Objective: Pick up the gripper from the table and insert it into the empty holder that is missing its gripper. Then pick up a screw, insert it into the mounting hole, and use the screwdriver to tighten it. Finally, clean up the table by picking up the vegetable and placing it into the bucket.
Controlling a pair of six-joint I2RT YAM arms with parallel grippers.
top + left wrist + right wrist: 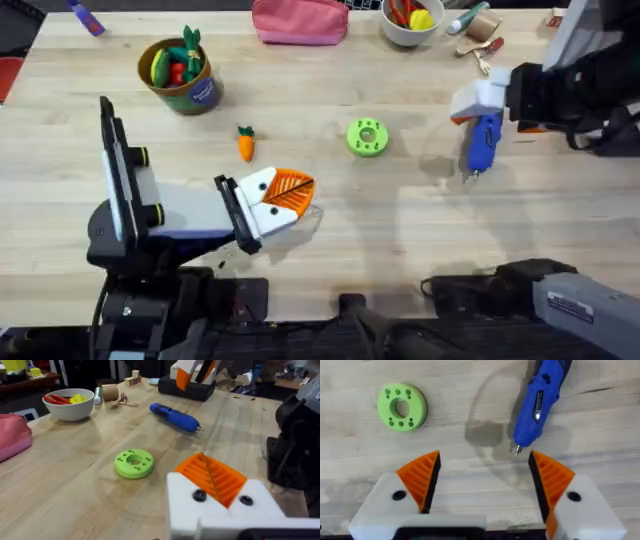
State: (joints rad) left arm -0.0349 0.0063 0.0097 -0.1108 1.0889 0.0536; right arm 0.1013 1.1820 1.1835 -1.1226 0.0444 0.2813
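right wrist view: the right end effector [482, 487] hangs spread above the screwdriver [538, 401]; centre on its barrel before closing. left end effector [283, 198] pinched together.

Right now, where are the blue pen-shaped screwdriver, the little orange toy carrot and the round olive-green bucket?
Blue pen-shaped screwdriver [483, 142]: overhead view, middle of its body.
Small orange toy carrot [246, 146]: overhead view, its orange body.
Round olive-green bucket [197, 94]: overhead view, its outer wall.
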